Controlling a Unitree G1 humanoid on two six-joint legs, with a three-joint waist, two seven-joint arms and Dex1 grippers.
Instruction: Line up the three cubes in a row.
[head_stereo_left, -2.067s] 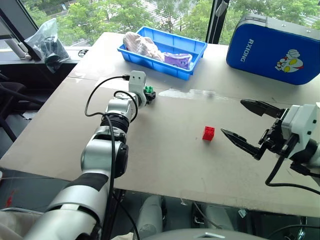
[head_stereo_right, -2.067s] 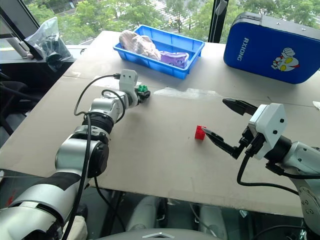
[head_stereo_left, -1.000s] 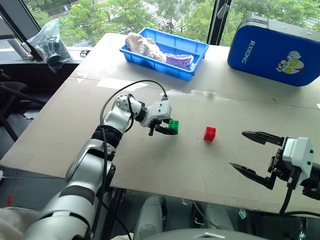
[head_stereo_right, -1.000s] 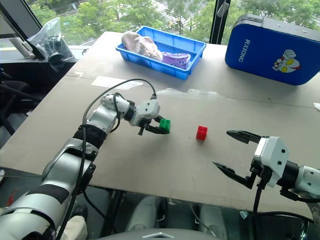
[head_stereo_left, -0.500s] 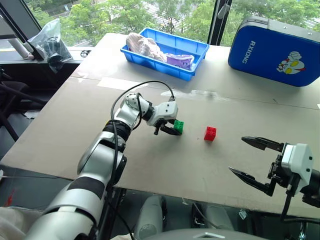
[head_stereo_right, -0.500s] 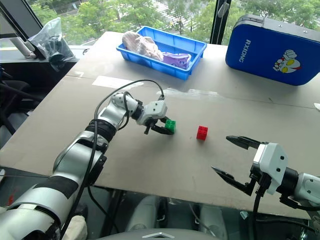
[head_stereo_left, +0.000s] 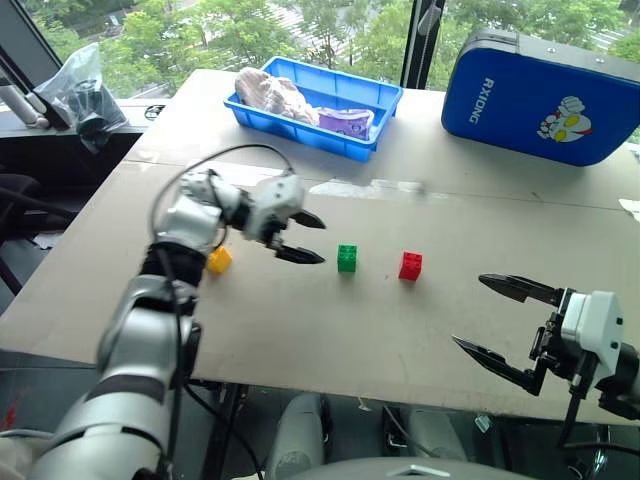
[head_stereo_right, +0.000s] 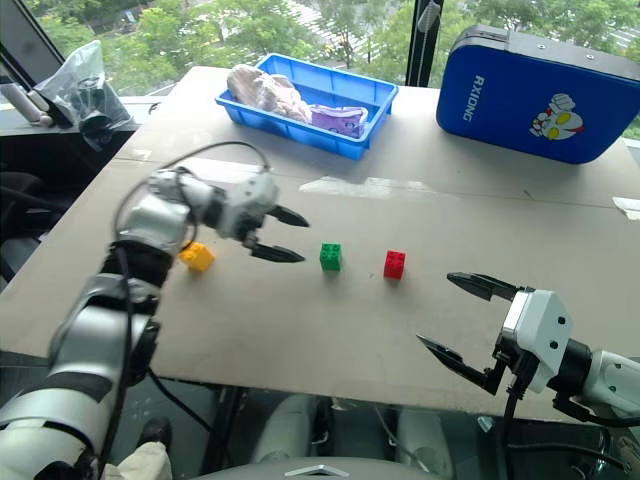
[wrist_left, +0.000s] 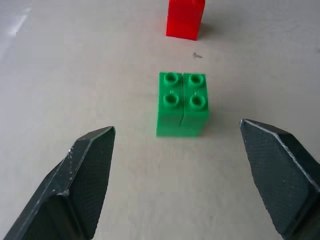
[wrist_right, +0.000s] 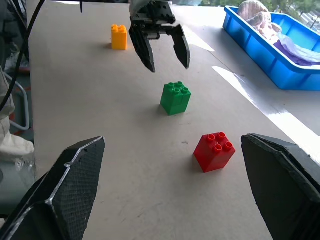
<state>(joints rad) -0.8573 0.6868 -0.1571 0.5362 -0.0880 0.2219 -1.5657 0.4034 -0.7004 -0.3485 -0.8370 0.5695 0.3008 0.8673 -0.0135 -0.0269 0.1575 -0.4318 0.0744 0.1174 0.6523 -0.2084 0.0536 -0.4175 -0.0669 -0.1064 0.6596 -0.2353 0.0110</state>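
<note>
1. The green cube (head_stereo_left: 347, 257) is seen standing free on the surface (head_stereo_left: 330, 330), with the red cube (head_stereo_left: 410, 265) just beside it at 3 o'clock and a small gap between them. The yellow cube (head_stereo_left: 219, 260) lies well apart at 9 o'clock, partly hidden behind the left forearm in the head views.

2. The left tool (head_stereo_left: 306, 237) is released: both fingers are spread, nothing is between them, and it hangs just to the 9 o'clock side of the green cube, clear of it.

3. The right tool (head_stereo_left: 498, 322) is also released and empty, fingers wide, near the front edge at about 4 o'clock from the red cube.

4. Step in hand, as judged: green is placed and the yellow cube is left to be fetched. It would best be approached from above with the fingers across two flat sides, then set at 9 o'clock of green with the same gap as green-to-red and the faces squared up.

5. Risk noted: the green cube could be nudged if the left tool swings low on leaving.

6. View differences: the left wrist view gives the green cube's four studs (wrist_left: 183, 91) and its line with the red cube (wrist_left: 185, 18) directly beyond. The right wrist view shows the yellow cube (wrist_right: 119, 37) whole and unobstructed, with all three roughly along one line. The blue tray (head_stereo_left: 384, 108) and blue case (head_stereo_left: 540, 90) at 12 o'clock appear in the head views.
</note>
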